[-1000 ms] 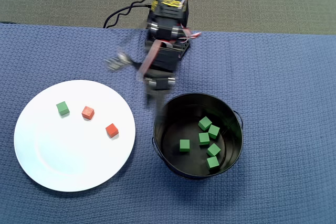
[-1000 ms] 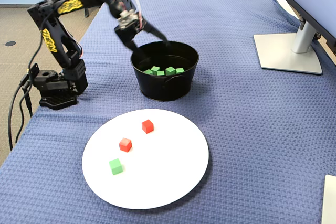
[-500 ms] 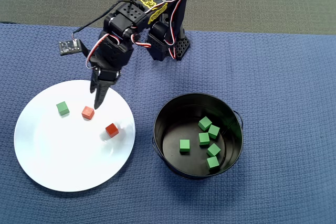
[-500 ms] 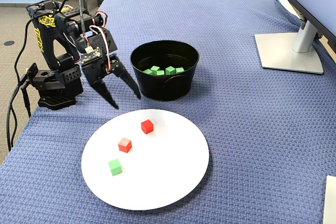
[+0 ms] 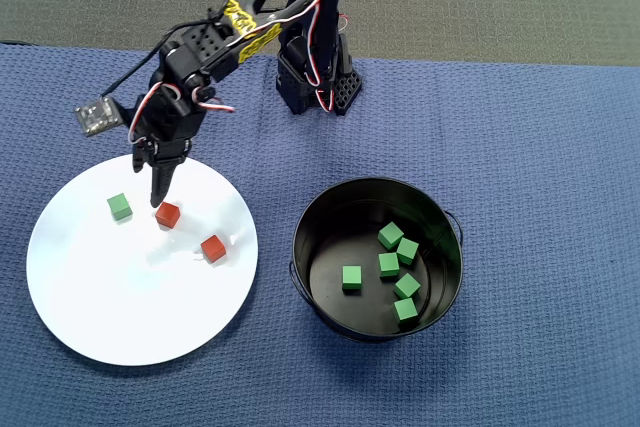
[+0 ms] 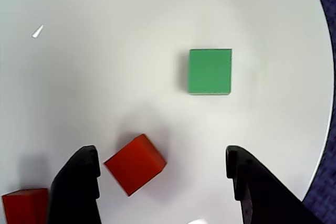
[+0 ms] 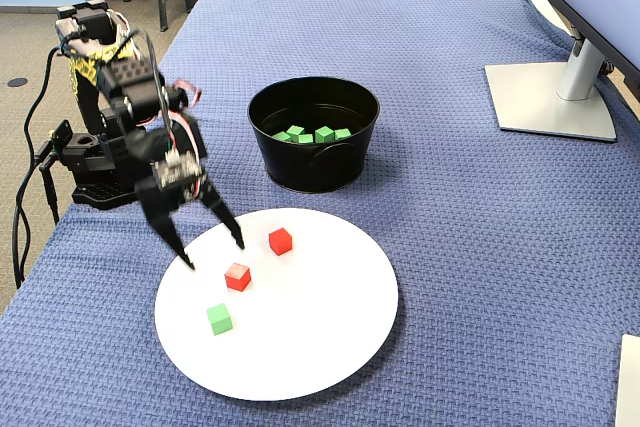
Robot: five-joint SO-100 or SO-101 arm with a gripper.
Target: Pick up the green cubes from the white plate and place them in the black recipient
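Note:
One green cube [image 5: 120,207] [image 7: 220,318] [image 6: 210,71] lies on the white plate [image 5: 120,307] [image 7: 320,317] [image 6: 105,51] beside two red cubes [image 5: 167,214] [image 5: 212,248]. My gripper [image 5: 157,187] [image 7: 214,255] [image 6: 160,155] hangs open and empty just above the plate's near-arm side. In the wrist view one red cube [image 6: 135,163] lies between the fingers, close to the left one, and the green cube sits ahead of the tips. The black recipient [image 5: 330,222] [image 7: 314,172] stands beside the plate and holds several green cubes [image 5: 390,265] [image 7: 323,134].
The arm's base [image 5: 315,82] [image 7: 100,172] stands at the edge of the blue cloth, with cables trailing off it. A monitor stand [image 7: 548,97] occupies the far right of the fixed view. A second red cube [image 6: 23,205] shows outside the left finger.
The arm swung from above the black recipient over to the plate and came down. The open gripper now hovers above and just short of a red cube near the green one.

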